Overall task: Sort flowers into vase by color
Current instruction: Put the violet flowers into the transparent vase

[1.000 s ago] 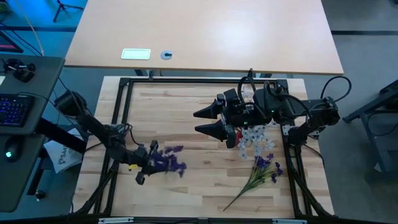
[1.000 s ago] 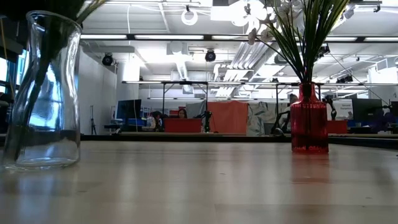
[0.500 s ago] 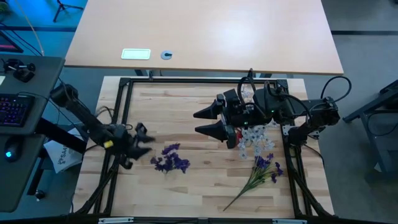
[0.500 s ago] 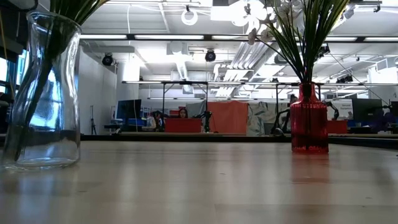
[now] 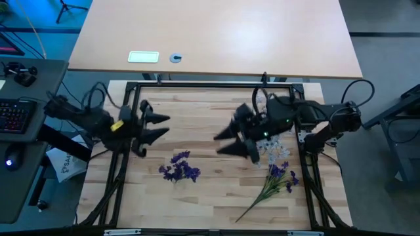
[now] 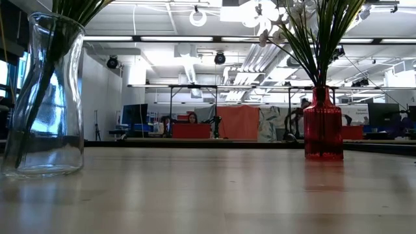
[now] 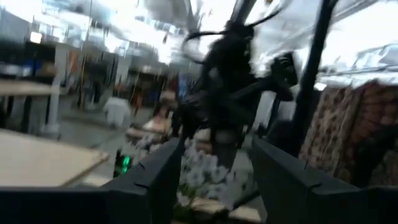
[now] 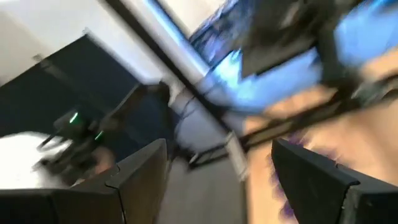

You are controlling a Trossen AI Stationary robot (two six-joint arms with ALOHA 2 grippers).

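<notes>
A clear glass vase (image 6: 45, 97) stands on the table's left half, with green stems inside it. From above, dark purple blossoms (image 5: 178, 168) top it. A red vase (image 6: 322, 130) on the right half holds pale white blossoms (image 5: 272, 147). One purple sprig (image 5: 275, 182) lies flat on the wood near the right near corner. My left gripper (image 5: 161, 127) hovers open, beyond the purple blossoms toward the far-left. My right gripper (image 5: 220, 143) hovers open, left of the white blossoms. Both wrist views show empty fingers.
A black frame rail (image 5: 210, 84) borders the wooden board on all sides. Beyond it lies a pale table with a white card (image 5: 143, 57) and a small round thing (image 5: 175, 58). Bare wood lies between the two vases.
My left gripper was at the purple blossoms, then drew back toward the left edge and on toward the far edge. The purple sprig's stem still reaches deep into the clear vase. My right gripper has shifted toward the near edge and turned a little.
</notes>
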